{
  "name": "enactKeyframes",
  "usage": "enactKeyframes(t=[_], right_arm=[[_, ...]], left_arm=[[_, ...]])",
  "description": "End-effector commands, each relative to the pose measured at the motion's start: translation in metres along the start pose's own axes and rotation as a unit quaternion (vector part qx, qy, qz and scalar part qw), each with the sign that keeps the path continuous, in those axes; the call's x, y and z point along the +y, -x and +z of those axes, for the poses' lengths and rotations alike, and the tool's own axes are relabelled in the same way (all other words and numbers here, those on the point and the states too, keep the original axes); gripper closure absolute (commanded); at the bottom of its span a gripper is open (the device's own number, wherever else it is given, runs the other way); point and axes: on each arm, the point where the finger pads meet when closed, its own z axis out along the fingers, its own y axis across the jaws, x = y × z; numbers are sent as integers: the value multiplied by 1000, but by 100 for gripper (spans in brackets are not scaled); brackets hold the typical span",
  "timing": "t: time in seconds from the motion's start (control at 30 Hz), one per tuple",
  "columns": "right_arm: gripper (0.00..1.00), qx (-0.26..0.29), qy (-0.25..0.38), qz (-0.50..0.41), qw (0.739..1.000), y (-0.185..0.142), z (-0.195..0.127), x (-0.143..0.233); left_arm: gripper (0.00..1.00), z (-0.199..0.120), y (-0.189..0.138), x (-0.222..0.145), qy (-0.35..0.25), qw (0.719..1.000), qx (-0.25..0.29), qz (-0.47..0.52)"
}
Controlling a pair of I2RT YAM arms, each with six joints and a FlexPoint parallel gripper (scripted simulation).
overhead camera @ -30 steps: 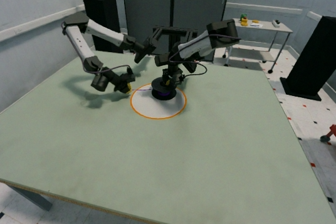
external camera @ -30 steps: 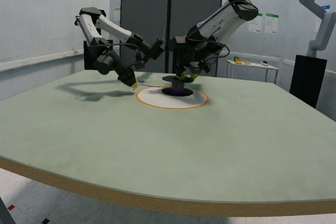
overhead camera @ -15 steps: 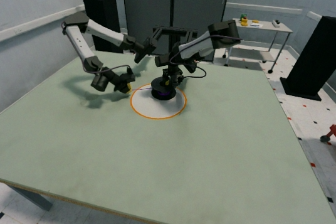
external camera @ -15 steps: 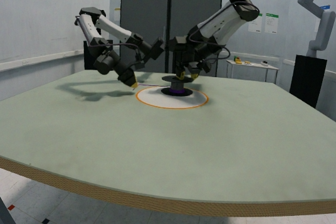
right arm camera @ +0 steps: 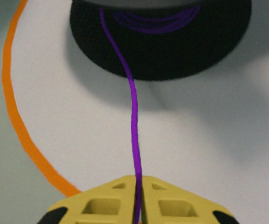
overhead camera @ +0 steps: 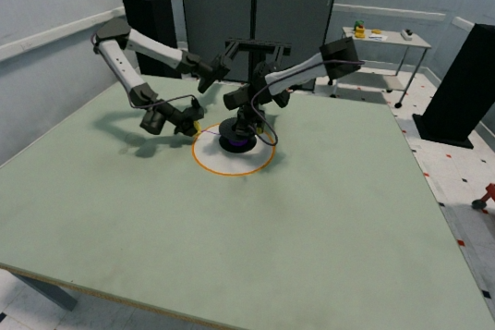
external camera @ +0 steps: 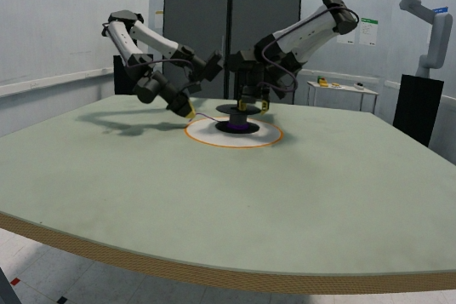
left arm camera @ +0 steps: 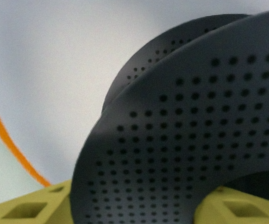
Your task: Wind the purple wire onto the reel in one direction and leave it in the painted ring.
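Note:
The black reel (overhead camera: 227, 128) (external camera: 225, 109) (left arm camera: 150, 145) (right arm camera: 160, 60) stands flat on its lower flange inside the orange ring (overhead camera: 233, 174) (external camera: 234, 147) (left arm camera: 7, 142) (right arm camera: 7, 75). Several purple turns show low on its hub. My left gripper (overhead camera: 250, 128) (external camera: 253, 107) (left arm camera: 135, 187) has one finger outside the upper flange's rim and the other in its central hole, shut on that flange. The purple wire (overhead camera: 210, 132) (external camera: 206, 116) (right arm camera: 134, 115) runs from the hub to my right gripper (overhead camera: 198, 128) (external camera: 191, 113) (right arm camera: 138, 184), shut on it above the ring's edge. The far hub side is hidden.
The left arm reaches over the reel from behind, its cable looping low beside it. The right arm reaches in from the picture's left in the top and exterior views. The green table's (overhead camera: 231, 236) (external camera: 191, 200) front edge is far from the ring. No other loose object shows near the reel.

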Motion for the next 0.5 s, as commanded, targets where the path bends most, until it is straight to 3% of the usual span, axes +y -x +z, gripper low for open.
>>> enactKeyframes(t=[0.0, 0.1, 0.17, 0.23, 0.27, 0.37, 0.47], right_arm=[[100, -43, -46, 35, 997, 10, 10, -11], [100, -76, -73, 61, 993, 18, 17, -14], [95, -93, -86, 77, 989, 18, 17, -17], [95, -93, -86, 77, 989, 18, 17, -17], [93, -93, -85, 82, 989, 17, 16, -18], [85, -92, -66, 85, 990, 15, 13, -19], [85, -88, -27, 100, 991, 13, 11, -16]], left_arm=[[51, 0, 23, 0, -5, 985, -11, 171], [51, 0, 34, -16, -2, 971, -13, 240], [51, -1, 38, -29, 0, 956, -14, 292], [51, -1, 38, -29, 0, 956, -14, 292], [51, -1, 38, -35, 0, 934, -17, 357], [51, -1, 36, -55, 4, 902, -18, 430], [51, -2, 29, -75, 7, 860, -21, 510]])
